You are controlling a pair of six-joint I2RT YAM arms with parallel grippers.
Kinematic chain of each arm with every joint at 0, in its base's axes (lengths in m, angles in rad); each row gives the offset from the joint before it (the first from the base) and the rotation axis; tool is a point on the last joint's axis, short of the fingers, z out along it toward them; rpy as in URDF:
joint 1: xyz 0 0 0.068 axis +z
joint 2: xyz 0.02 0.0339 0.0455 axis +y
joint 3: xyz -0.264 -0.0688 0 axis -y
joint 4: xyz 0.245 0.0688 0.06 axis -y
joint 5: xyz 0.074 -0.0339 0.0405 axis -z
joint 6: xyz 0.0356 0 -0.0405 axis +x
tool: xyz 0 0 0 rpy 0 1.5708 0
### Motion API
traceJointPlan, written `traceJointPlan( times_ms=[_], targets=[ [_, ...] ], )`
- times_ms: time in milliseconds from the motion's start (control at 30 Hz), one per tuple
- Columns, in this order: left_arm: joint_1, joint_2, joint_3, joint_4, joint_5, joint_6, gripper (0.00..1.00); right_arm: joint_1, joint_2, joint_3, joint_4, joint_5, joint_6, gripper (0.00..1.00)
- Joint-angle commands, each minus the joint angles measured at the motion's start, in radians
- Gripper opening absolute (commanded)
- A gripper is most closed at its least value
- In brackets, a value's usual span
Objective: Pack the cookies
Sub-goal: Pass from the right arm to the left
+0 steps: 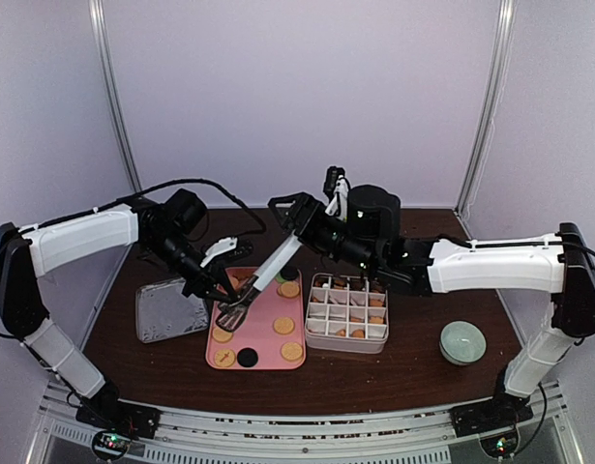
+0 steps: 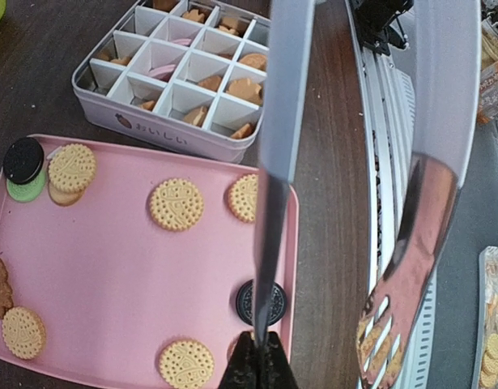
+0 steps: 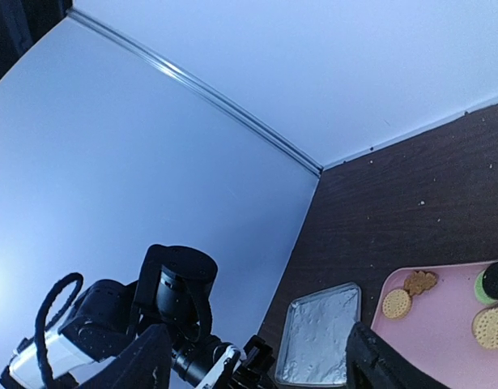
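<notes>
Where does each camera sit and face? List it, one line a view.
Top external: above, behind the bases, looking down at the pink tray; both arms show.
Left wrist: over the tray, facing the divided box; left gripper pinches tongs.
Right wrist: faces the wall and silver lid; own fingers show.
Shared: the tray, all three.

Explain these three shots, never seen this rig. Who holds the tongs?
Two robot arms, the left arm and the right arm, are bolted at the near edge of a brown table, each ending in a two-finger gripper. The wide picture is from a fixed camera above and behind them; the other two from a camera on each wrist. On the table: a pink tray of loose cookies, a white divided tin partly filled with cookies, a silver tray, a pale green bowl. The left gripper is shut on one blade of the metal tongs above the pink tray. The right gripper is open.
</notes>
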Motion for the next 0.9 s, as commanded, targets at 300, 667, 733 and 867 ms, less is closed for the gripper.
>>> traceJointPlan(
  times_ms=[300,667,733,867],
  targets=[
    [-0.012,0.025,0.229,-0.309,0.331,0.173,0.00,-0.106,-0.229,-0.234,0.266,-0.542,-0.221,0.91],
    [-0.011,0.048,0.286,-0.411,0.390,0.219,0.00,-0.069,-0.114,-0.180,0.420,-0.812,-0.190,0.80],
    [-0.012,0.048,0.285,-0.410,0.382,0.217,0.00,-0.077,-0.129,-0.219,0.511,-0.799,-0.161,0.81],
    [-0.012,0.049,0.283,-0.404,0.364,0.206,0.00,-0.090,-0.185,-0.258,0.506,-0.745,-0.195,0.82]
  ],
)
